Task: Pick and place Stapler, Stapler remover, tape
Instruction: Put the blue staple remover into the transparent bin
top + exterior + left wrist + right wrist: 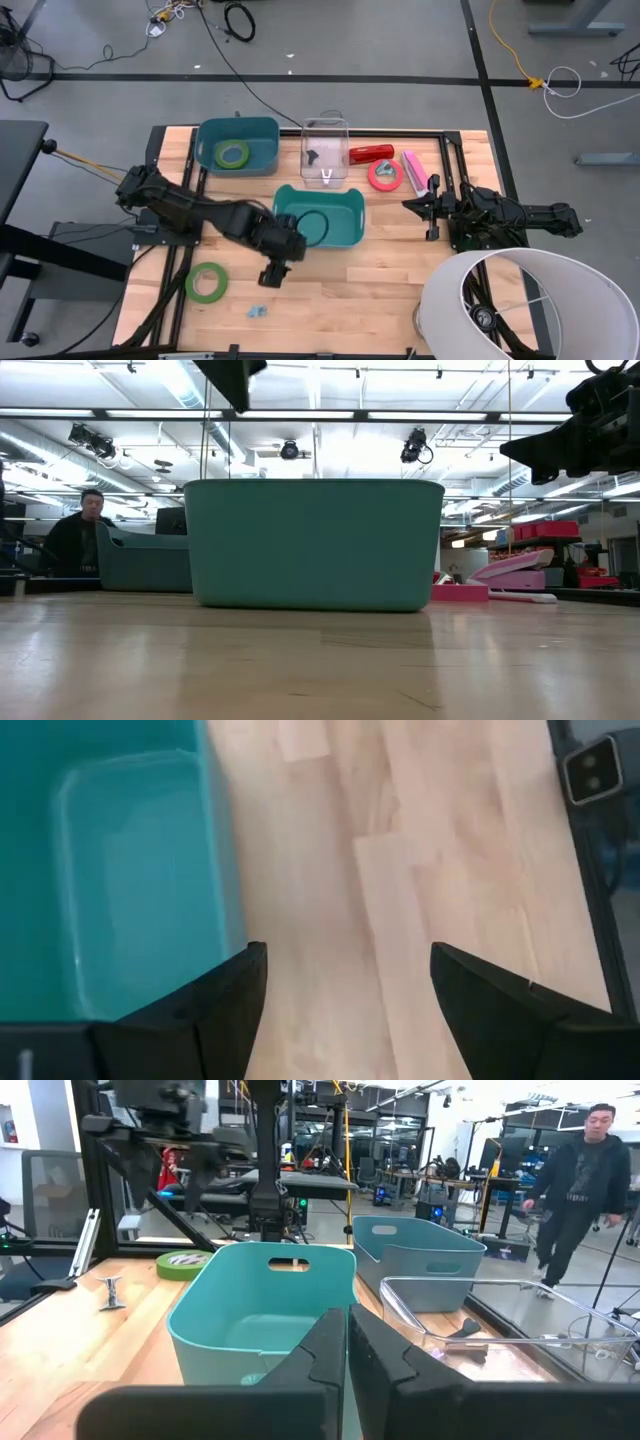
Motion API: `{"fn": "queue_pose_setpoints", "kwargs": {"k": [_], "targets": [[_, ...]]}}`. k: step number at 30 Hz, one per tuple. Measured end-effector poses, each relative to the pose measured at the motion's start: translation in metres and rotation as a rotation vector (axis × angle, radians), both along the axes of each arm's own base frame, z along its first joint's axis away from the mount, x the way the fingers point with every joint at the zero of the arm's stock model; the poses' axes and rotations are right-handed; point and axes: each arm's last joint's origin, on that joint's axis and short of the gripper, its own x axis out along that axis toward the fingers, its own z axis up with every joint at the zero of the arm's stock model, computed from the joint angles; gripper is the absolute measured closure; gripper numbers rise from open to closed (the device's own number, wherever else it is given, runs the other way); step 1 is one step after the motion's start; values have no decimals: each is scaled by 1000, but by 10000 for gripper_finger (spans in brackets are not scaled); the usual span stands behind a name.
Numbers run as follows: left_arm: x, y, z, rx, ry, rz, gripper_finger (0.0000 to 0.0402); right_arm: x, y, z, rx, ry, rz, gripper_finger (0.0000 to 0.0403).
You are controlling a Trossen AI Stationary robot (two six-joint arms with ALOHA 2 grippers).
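The left claw [274, 274] is hovering with fingers apart, gripping nothing, just beside the teal bin [350, 205]. The right claw [410, 206], fingers together, is waiting beyond the bin's other side. A green tape roll [206, 282] is lying on the worktop [340, 290] beside the left claw; another [233, 154] is probably sitting inside the blue bin [262, 128]; the pinkish-red roll [385, 175] is near the right claw.

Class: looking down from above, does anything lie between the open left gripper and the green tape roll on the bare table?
Nothing visible does. The left gripper hangs open beside the teal bin, and only bare table separates it from the green tape roll.
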Motion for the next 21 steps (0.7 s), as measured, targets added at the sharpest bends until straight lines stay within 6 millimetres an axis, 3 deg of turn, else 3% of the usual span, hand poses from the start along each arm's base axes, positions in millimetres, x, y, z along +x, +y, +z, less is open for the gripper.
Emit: {"fn": "queue_pose_setpoints", "kwargs": {"k": [7,21], "targets": [[-17,-37,-4,19,-1,-61,122,0,0,0,0,0,0,385],[-68,-95,-41,16,116,-125,122,0,0,0,0,0,0,385]]}}
